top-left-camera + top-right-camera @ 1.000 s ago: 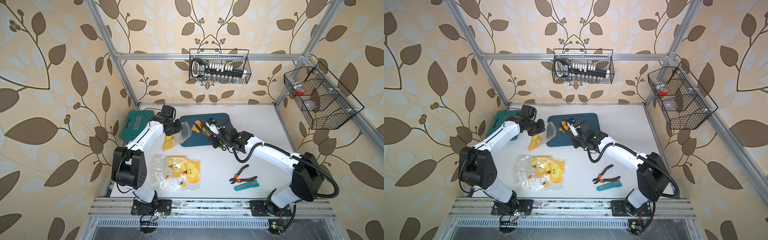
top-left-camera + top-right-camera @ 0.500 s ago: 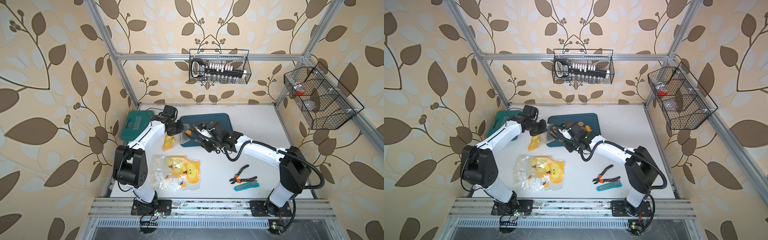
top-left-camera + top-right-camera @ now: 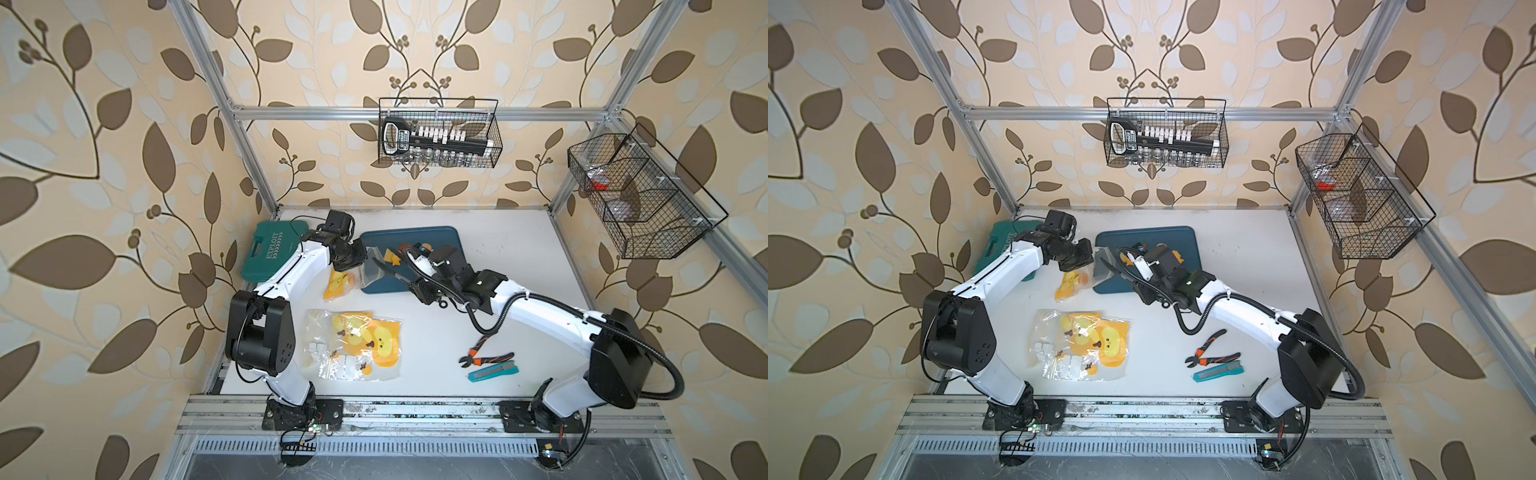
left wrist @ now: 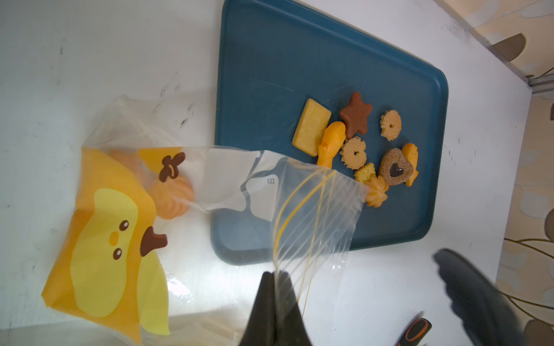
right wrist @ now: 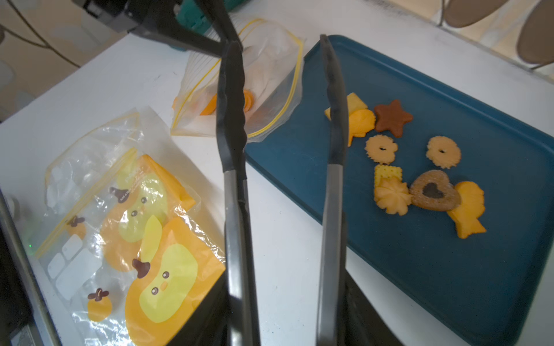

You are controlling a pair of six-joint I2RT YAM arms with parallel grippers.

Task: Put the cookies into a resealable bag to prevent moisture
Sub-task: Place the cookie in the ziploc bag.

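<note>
Several cookies (image 5: pixel 431 191) lie on the blue tray (image 5: pixel 479 284); they also show in the left wrist view as cookies (image 4: pixel 356 140) on the tray (image 4: pixel 299 60). My left gripper (image 4: pixel 274 274) is shut on the rim of the clear resealable bag (image 4: pixel 209 179), holding its mouth up at the tray's edge. An orange swirl cookie (image 4: pixel 172 197) lies inside the bag. My right gripper (image 5: pixel 284 299) is part open, holding black tongs (image 5: pixel 230 90). The tongs are spread apart with nothing between them, and their tips reach the bag's mouth (image 5: pixel 269 75).
A pile of spare duck-print bags (image 3: pixel 357 345) lies near the front. Orange-handled pliers (image 3: pixel 484 357) and a teal utility knife (image 3: pixel 492 372) lie at the front right. A green tool case (image 3: pixel 274 253) sits at the back left. Wire baskets (image 3: pixel 438 133) hang on the walls.
The right arm has swung the tongs left from over the tray to the bag's mouth. The tongs have spread wider. The left gripper has kept its hold on the bag.
</note>
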